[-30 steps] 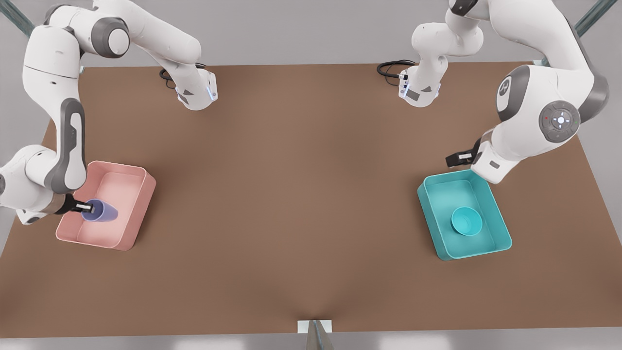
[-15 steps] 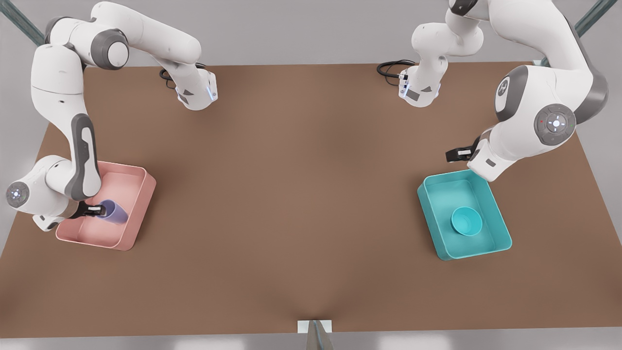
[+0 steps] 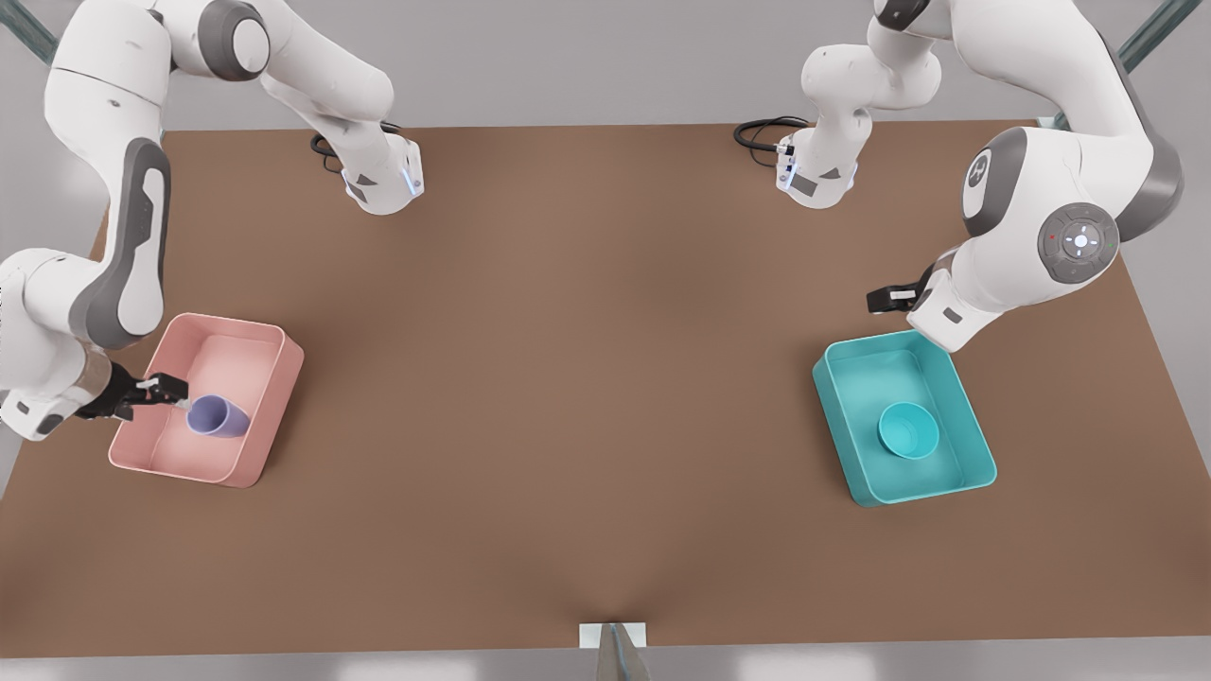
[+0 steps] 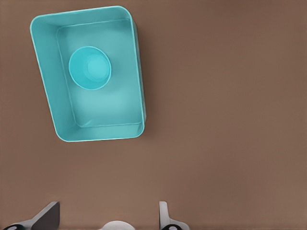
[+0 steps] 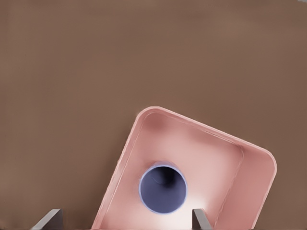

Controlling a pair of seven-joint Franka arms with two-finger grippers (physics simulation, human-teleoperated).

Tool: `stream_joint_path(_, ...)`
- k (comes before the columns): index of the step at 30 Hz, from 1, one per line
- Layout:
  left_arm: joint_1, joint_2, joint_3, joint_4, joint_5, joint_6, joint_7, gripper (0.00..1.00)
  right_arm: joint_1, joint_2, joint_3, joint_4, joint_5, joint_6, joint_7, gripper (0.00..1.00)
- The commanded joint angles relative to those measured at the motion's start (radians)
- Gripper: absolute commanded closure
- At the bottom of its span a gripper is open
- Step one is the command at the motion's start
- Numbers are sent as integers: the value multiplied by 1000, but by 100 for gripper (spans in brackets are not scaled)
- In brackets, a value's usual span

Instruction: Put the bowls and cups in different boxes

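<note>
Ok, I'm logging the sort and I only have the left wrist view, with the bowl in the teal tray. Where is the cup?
Observer: The cup sits inside the pink tray, opening up, at the front view's left.
Operator: Is the right gripper holding it?
Observer: No. The right gripper is open, right next to the cup, over the pink tray's side.
Operator: Where does my left gripper sit?
Observer: The left gripper hangs over the table just beyond the teal tray's far corner.
</note>
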State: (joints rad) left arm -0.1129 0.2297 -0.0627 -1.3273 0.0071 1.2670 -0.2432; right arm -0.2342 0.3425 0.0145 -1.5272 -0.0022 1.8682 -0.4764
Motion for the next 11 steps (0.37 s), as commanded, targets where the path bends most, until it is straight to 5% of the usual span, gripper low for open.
stream_joint_path(1,-1,-1,0,0,1,-1,21,0,91,-8,1,79,1,-311,392,0)
stream_joint_path(4,-1,-1,0,0,1,-1,21,0,128,-235,2,-4,-2,-389,432,0)
stream_joint_path(11,-2,-1,0,0,1,0,21,0,130,-254,1,-7,-4,-403,447,0)
